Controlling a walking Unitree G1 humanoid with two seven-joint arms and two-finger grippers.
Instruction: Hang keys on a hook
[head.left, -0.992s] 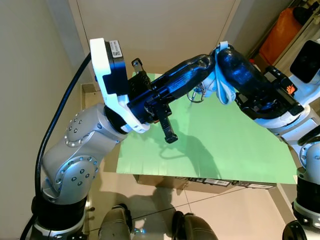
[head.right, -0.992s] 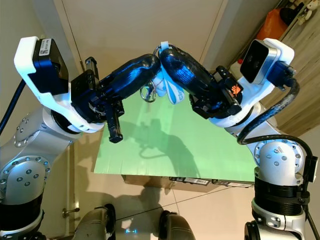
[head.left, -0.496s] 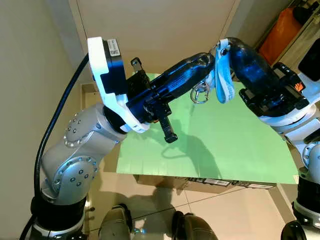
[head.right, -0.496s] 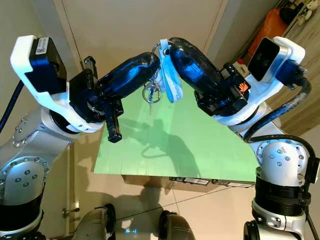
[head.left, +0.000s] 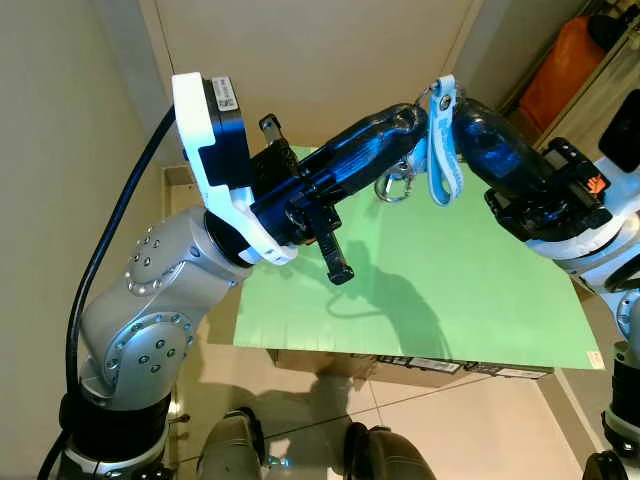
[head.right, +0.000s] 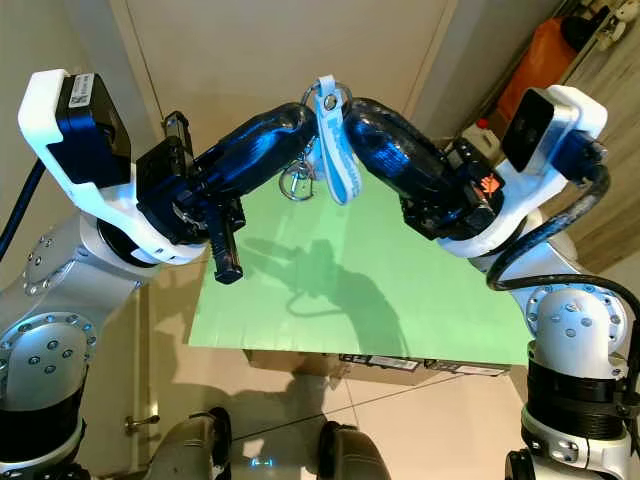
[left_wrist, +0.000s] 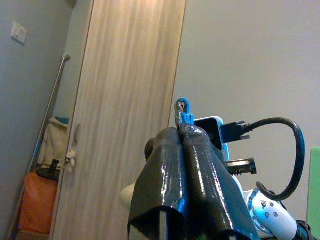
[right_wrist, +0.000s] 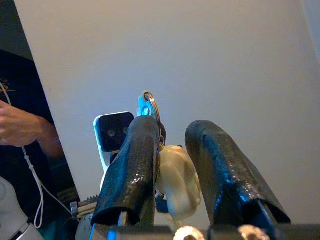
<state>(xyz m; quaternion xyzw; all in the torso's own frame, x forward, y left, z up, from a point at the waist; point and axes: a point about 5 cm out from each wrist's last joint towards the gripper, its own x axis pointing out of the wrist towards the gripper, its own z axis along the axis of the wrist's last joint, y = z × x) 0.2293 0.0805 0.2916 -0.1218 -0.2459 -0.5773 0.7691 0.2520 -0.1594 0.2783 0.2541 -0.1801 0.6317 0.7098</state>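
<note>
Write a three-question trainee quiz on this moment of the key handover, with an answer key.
1. True or false: the left gripper is shut on the keys.
2. What colour is the strap that hangs from the key ring? A) red B) light blue C) black
3. Fill in: below both grippers lies a ____ board.

Key: 1 true: the left wrist view shows both fingers pressed together at the ring, while the right gripper stands open around the bundle. 2 B. 3 green.
</note>
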